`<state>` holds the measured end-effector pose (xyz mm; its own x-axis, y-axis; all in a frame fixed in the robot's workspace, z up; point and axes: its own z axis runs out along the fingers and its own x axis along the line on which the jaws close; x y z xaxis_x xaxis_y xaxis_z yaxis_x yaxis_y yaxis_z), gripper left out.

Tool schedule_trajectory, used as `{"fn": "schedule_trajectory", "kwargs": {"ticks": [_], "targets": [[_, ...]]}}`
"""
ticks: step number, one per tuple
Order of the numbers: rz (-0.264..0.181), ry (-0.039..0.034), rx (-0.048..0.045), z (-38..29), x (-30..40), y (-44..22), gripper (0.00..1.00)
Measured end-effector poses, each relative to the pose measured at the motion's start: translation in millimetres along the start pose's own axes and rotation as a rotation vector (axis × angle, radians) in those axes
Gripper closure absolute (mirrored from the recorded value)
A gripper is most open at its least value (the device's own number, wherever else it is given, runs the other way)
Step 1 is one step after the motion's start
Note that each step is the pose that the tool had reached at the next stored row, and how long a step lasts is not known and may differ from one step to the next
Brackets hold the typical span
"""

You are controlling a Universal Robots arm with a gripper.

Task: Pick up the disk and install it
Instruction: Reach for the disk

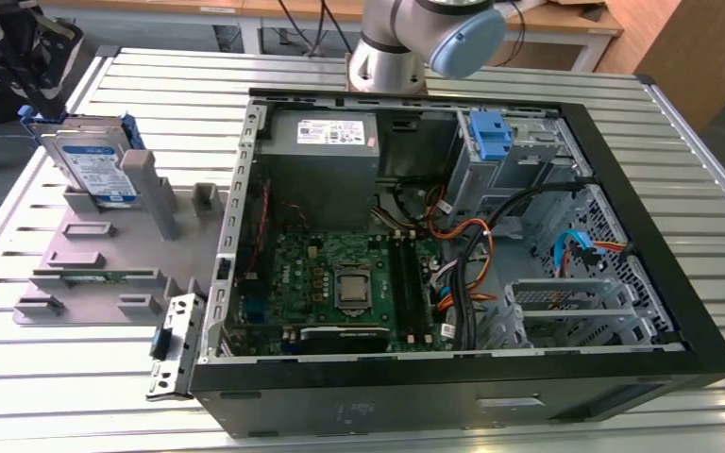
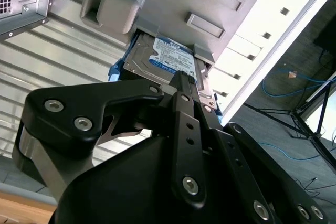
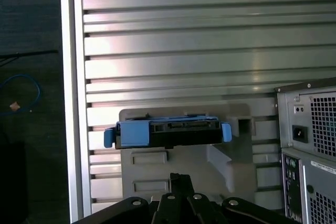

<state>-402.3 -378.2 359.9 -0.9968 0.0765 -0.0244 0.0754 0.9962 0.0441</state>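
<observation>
One disk [image 1: 92, 160] is standing on edge in the grey holder [image 1: 98, 241], beside the open case [image 1: 665, 283]. You are hovering the gripper [image 3: 178, 179] near it; it is closed. Centring across the blue rails [image 3: 128, 132] seems wise.

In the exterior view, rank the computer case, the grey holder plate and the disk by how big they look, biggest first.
Largest: computer case, by far.
Next: grey holder plate.
Smallest: disk, standing on edge in that plate.
</observation>
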Motion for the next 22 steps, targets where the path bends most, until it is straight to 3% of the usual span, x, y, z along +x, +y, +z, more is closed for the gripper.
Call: {"fn": "schedule_trajectory", "kwargs": {"ticks": [8,22], "targets": [[0.000,0.0000,0.0000,4.8,1.3,2.0,0.89],[0.000,-0.0002,-0.0016,5.6,2.0,4.6,0.89]]}}
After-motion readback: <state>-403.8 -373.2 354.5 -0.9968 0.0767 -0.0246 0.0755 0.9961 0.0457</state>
